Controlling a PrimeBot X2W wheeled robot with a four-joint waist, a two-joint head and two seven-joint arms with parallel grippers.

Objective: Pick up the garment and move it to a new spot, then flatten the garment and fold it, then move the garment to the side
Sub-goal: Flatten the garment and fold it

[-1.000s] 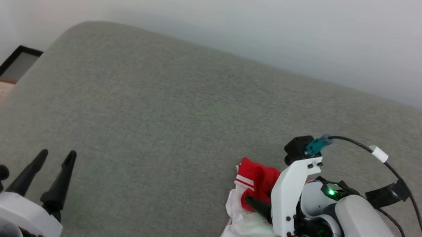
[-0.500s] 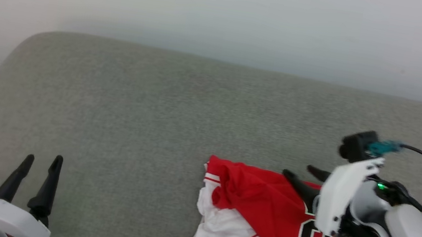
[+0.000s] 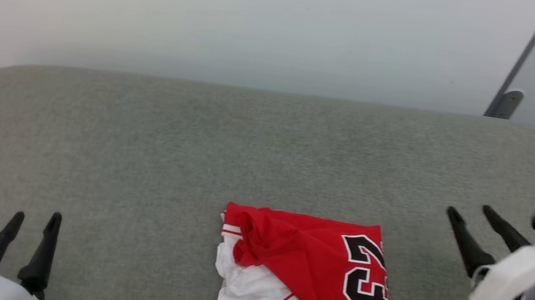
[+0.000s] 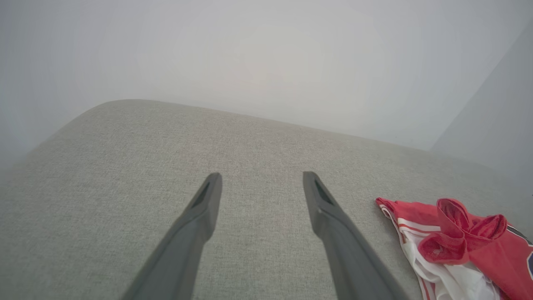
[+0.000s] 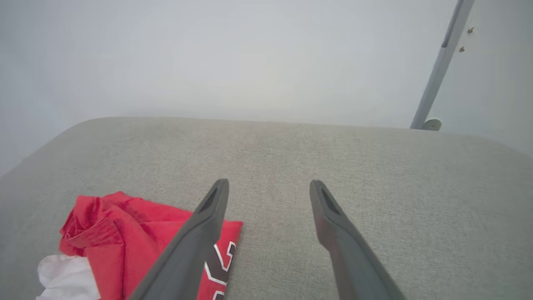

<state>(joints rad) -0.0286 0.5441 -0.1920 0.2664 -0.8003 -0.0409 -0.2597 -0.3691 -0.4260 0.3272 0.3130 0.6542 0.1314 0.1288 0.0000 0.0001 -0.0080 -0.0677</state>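
While the garment [image 3: 301,279] is lying folded on the grey cushion [image 3: 138,151], the left claw [image 3: 38,215] and right claw [image 3: 469,209] are hanging open, empty; a one-sided drag is probably going to undo its bunched fold.

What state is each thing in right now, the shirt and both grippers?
garment, folded into a rough rectangle, lying on the grey cushion, number 23 facing up, left edge bunched with white fabric showing, not held.
left gripper, open, empty, apart from the garment, to its left.
right gripper, open, empty, apart from the garment, to its right.
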